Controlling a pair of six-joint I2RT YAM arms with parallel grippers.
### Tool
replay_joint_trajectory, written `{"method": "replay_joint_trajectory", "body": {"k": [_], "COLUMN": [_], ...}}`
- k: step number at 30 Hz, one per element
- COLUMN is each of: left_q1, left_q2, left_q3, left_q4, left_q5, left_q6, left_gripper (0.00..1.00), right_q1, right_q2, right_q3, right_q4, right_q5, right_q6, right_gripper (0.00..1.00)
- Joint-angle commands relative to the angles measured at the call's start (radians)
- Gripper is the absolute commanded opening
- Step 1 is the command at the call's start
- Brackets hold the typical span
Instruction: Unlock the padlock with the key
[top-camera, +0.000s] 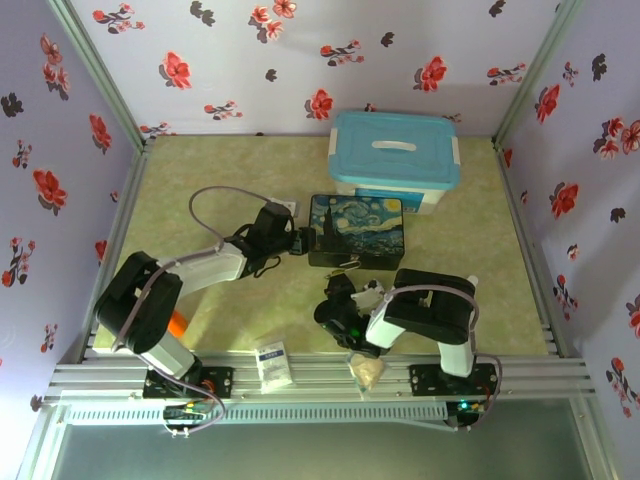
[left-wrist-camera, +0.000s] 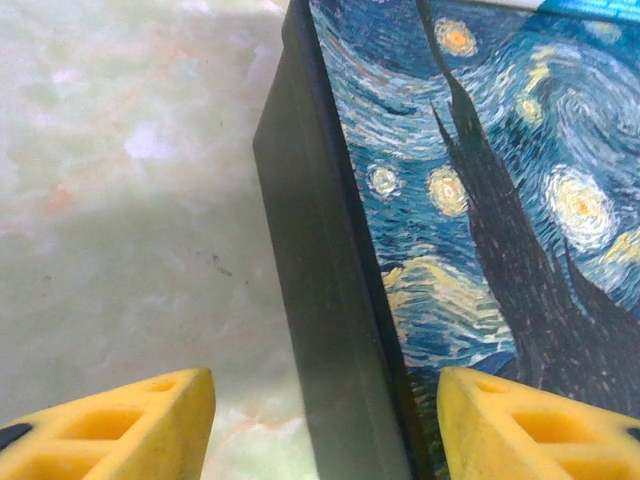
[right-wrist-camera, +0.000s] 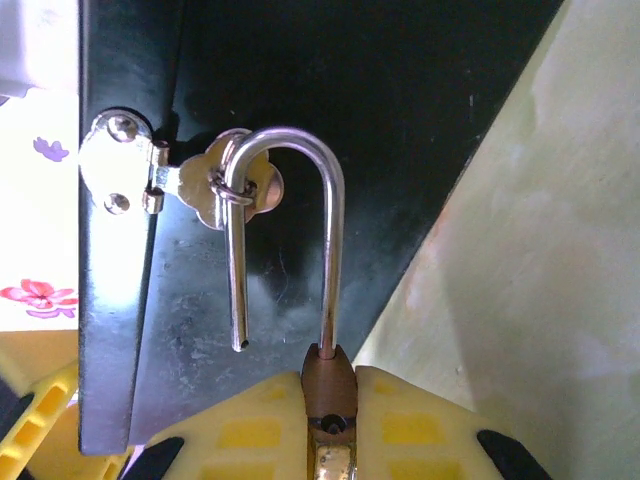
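The padlock (right-wrist-camera: 330, 385) is clamped by the right jaws at the painted box's (right-wrist-camera: 300, 80) 6 o'clock side, its shackle hooked through the hasp (right-wrist-camera: 190, 185), one leg free. The left jaws are spread wide astride the box's 9 o'clock edge.

My table (top-camera: 200, 165) is pale green, marbled. The painted box (top-camera: 357, 229) sits at centre, with a blue-lidded bin (top-camera: 394, 150) just beyond it at one o'clock. At six, near my bases, lie a white packet (top-camera: 272, 364) and what may be crumpled paper (top-camera: 367, 371).
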Motion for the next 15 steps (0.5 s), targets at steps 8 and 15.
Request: {"method": "replay_joint_trajectory", "body": {"k": [8,15], "left_q1": [-0.017,-0.054], "left_q2": [0.021,0.166], "left_q3": [0.099,0.174], "left_q4": [0.021,-0.129], "left_q5": [0.131,-0.044], "left_q6": [-0.012,0.049], "left_gripper": [0.85,0.81], "right_q1": [-0.006,0.000], "right_q2": [0.024,0.010], "right_q3": [-0.011,-0.009], "right_q4": [-0.075,-0.093], "right_q5": [0.058,0.065], "right_q6": [-0.033,-0.042], "right_gripper": [0.00,0.00]}}
